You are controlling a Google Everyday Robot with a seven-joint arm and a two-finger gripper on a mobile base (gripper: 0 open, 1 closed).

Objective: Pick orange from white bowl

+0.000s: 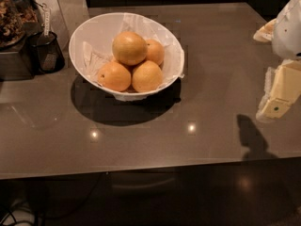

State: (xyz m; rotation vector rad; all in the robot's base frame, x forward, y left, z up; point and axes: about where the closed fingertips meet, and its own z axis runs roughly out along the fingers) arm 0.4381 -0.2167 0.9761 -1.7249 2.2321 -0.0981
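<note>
The white bowl point(87, 32) stands at the back left of the dark counter, lined with crumpled white paper. The orange point(129, 47), the largest and palest, sits on top of three smaller, deeper-orange oranges point(114, 76). My gripper point(277, 98) hangs at the right edge of the view, well to the right of the bowl and above the counter. It holds nothing that I can see, and its tip casts a shadow on the counter below.
A black mesh cup point(46, 53) and a dark appliance point(14, 55) stand to the left of the bowl. The counter's front edge point(141, 171) runs across the lower part of the view, with dark floor below.
</note>
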